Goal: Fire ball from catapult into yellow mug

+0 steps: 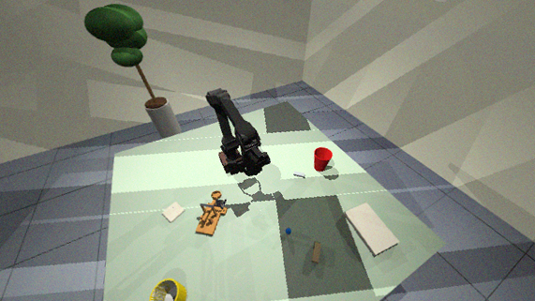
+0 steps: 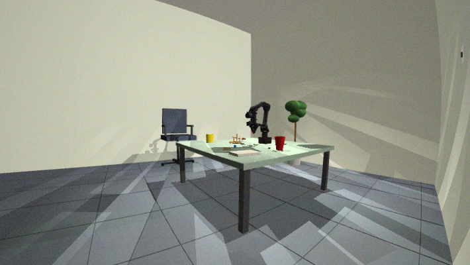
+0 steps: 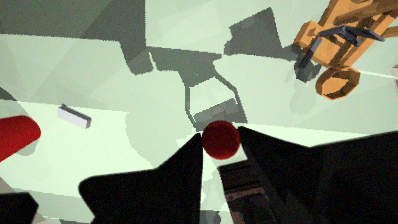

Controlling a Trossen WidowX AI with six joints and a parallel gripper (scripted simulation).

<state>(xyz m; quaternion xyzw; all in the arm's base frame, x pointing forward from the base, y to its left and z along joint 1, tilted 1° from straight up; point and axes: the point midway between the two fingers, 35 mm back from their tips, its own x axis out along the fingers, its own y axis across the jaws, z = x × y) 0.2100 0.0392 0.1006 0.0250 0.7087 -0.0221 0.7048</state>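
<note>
My partly open fingers gripped the red ball (image 3: 221, 140) (image 2: 253, 132); loading came next, apparently at the catapult's cup (image 3: 338, 83) (image 1: 216, 194).

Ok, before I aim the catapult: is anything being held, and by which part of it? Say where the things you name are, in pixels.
The red ball (image 3: 221, 140), pinched at opposite sides between the pincer's (image 3: 221, 136) tips.

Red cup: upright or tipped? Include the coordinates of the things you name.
Upright: the red cup (image 1: 322, 159) (image 2: 279, 143) (image 3: 17, 137) stands with its wide rim up in the top and exterior views.
</note>
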